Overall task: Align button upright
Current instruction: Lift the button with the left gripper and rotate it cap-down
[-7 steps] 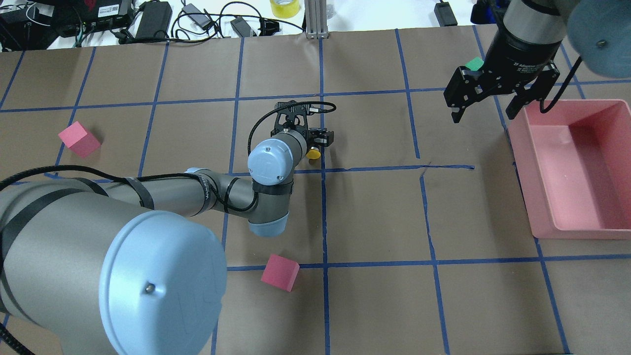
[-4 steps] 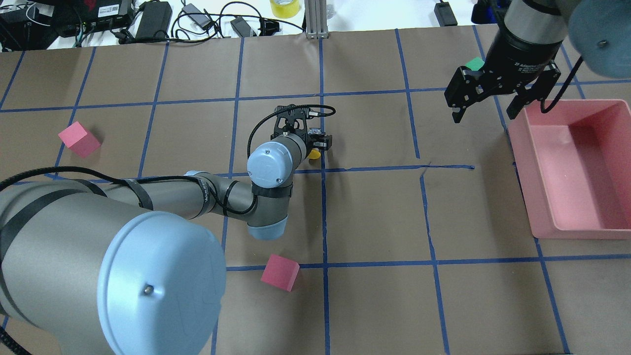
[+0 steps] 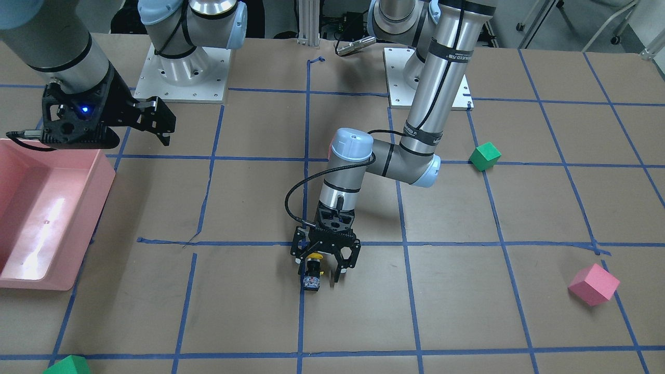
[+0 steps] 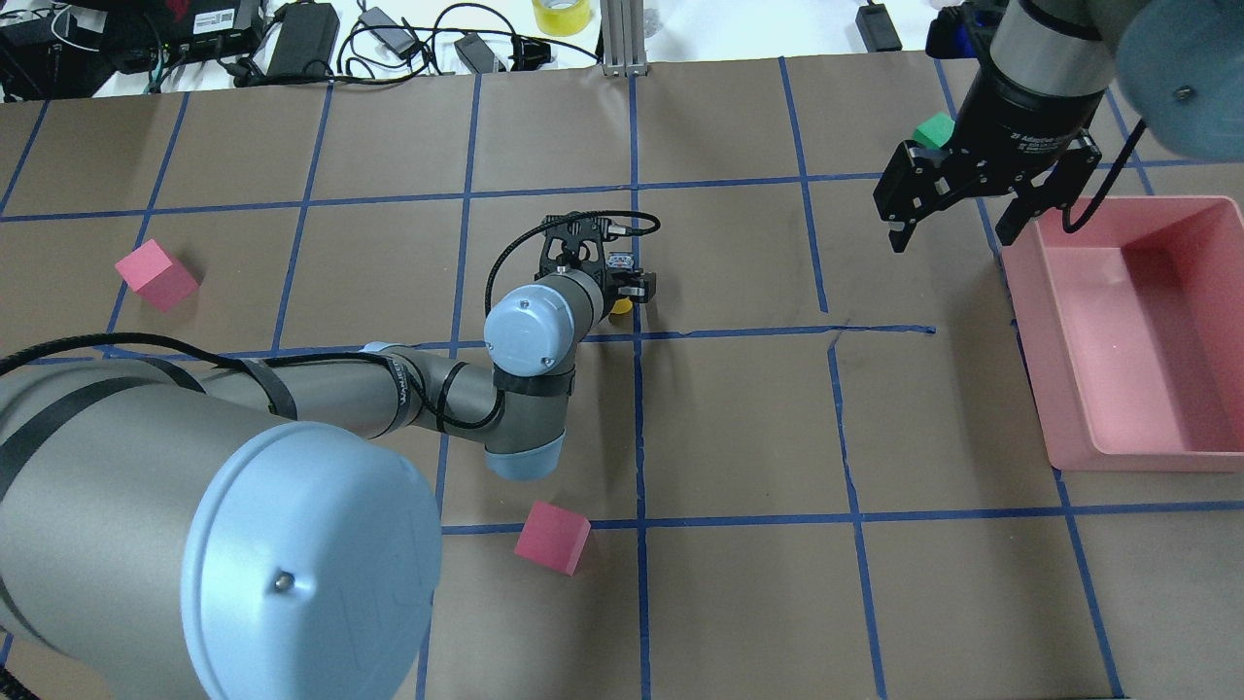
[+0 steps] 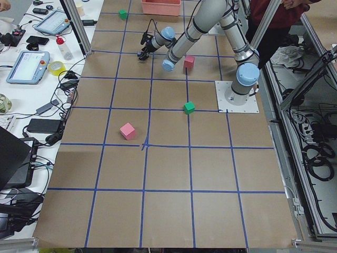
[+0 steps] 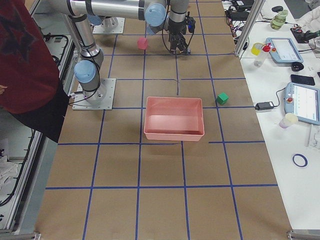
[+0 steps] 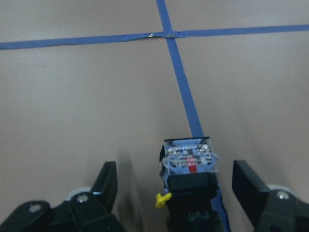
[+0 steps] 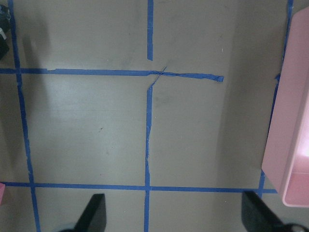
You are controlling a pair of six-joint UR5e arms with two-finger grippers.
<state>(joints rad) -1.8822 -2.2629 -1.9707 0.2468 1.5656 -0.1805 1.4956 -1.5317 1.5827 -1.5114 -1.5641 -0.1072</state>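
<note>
Straddling button (image 7: 189, 166) w/ left gripper (image 3: 320, 274), jaws standing apart either side, not touching it; prob. lining up to pinch the black body. Finding button lying on its side on blue tape line (image 7: 181, 82), contact block pointing away from wrist, yellow cap twd palm. Holding right gripper (image 4: 950, 235) spread & idle beside pink bin (image 4: 1147, 459), well apart from the work.

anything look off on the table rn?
The button lies on its side along a blue tape line, contact block pointing away from the robot, between the open jaws of the left gripper. Also, a tape crossing near the pink bin is torn and crooked.
</note>
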